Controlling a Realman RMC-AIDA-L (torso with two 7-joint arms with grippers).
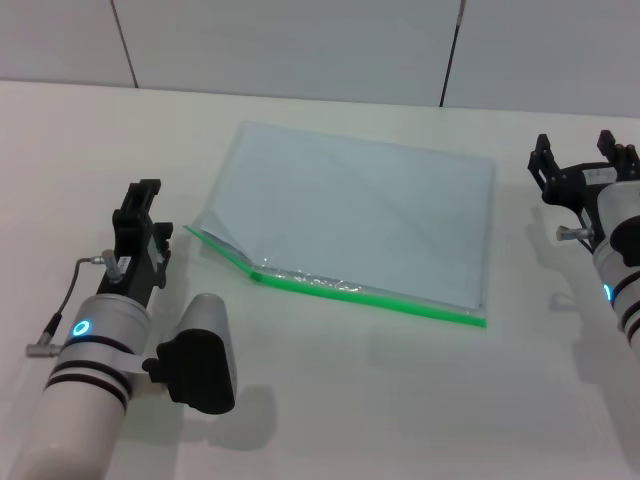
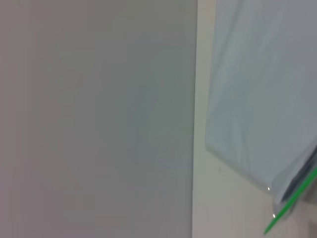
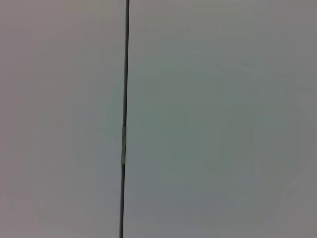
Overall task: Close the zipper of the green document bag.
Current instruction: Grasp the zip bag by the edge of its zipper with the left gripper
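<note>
At the centre of the table, the green document bag lies flat, a translucent pale blue-grey pouch set slightly askew to the table's edges. The zipper — a thin bright green strip — runs along the long edge nearest the robot, from the bag's near right corner toward its left end. Near the left end the strip bends and the upper sheet lifts away from the lower one, leaving the mouth gaping there; along the rest of the edge the strip lies straight and flat.

Left gripper: over the table just beside the bag's left end, apart from it, fingers pointing away from the robot; they are partly open. The left wrist view shows the bag and the tip of the zipper against the pale table.

Right gripper: off the bag's right edge, well apart from it, its two black fingers spread with a clear gap between them and nothing held. The right wrist view shows only the wall panels — pale, divided by one dark seam.
</note>
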